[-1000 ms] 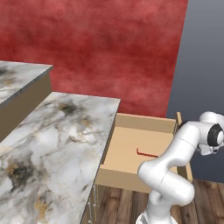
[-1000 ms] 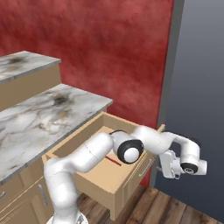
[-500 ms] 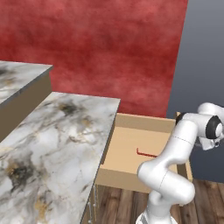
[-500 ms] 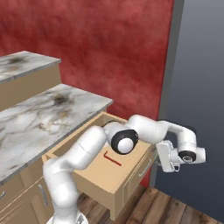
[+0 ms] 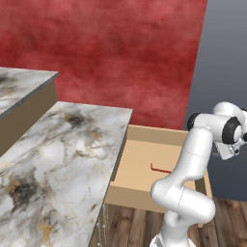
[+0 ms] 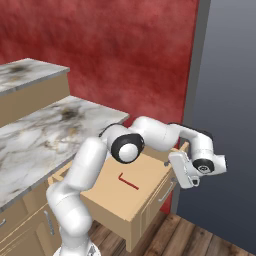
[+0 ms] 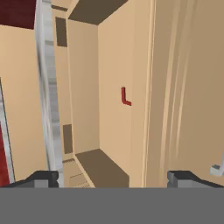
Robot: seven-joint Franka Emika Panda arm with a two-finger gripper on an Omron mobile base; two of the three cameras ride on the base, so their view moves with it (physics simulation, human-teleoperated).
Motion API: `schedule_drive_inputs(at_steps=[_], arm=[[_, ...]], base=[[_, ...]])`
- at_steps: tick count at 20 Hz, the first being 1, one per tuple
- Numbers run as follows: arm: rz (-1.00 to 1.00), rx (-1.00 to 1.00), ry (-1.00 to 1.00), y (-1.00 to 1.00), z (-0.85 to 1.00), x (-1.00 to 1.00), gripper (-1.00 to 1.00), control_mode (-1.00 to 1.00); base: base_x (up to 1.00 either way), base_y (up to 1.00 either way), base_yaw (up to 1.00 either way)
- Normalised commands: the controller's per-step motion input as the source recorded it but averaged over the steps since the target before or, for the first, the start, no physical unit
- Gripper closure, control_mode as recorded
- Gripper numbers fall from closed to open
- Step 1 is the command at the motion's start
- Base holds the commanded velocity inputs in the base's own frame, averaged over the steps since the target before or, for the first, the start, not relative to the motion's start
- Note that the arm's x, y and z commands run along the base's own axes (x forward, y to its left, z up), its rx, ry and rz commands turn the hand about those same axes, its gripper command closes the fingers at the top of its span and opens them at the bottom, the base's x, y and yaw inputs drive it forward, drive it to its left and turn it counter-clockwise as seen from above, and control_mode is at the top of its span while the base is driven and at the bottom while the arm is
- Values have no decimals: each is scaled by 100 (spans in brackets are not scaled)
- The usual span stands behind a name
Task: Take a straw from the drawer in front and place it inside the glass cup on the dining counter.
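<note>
Hand has swung up and rolled beside the drawer vs 1 s ago; gripper empty, jaws wide.
Straw lies flat on drawer floor, well apart from fingers. Risk: thin stick slips the pinch, or fingers clip the drawer wall on approach.

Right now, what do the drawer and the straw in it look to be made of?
The drawer looks like light tan wood, matte, with plain flat panels; no grain is visible, so possibly laminate. The straw is a thin, bent red stick, likely plastic, though its finish is too small to judge.
</note>
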Motion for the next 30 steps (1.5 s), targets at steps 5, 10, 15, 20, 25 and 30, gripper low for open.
schedule_drive_inputs(at_steps=[5,10,15,20,25,30], arm=[[0,-11,0,32,48,-2,-100,-100],[0,-12,0,34,24,0,-100,-100],[3,-12,-1,35,2,0,-100,-100],[9,-10,0,40,0,0,-100,-100],[11,-7,0,36,0,-10,-100,-100],[12,-6,0,34,0,-10,-100,-100]], base=[[0,0,0],[0,0,0],[0,0,0],[0,0,0],[0,0,0],[0,0,0]])
